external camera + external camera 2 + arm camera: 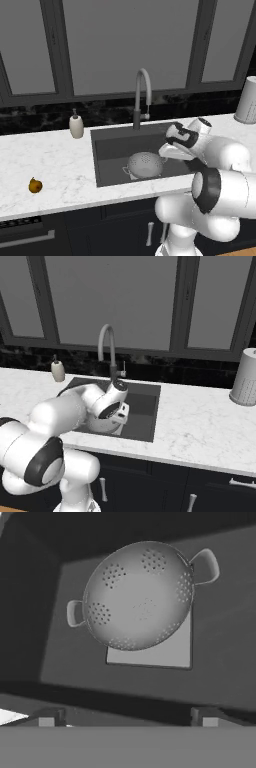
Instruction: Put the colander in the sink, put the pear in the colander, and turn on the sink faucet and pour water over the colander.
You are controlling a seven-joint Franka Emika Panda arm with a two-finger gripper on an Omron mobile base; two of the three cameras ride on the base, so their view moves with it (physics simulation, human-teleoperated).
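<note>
The colander [137,594] sat on the floor of the sink [107,150], over the lighter square patch, with its two loop handles out to the sides. The claw [127,717] was above it, inside the basin's outline, wide open and holding nothing; its two tips were well apart and touched nothing. The pear [35,185] lay on the white tabletop [50,160], well to the left of the sink. The sink faucet [142,95] stood behind the basin.

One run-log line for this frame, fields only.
colander: in sink, empty | pear: on counter, left of sink | gripper: open, above sink | faucet: no water seen
</note>
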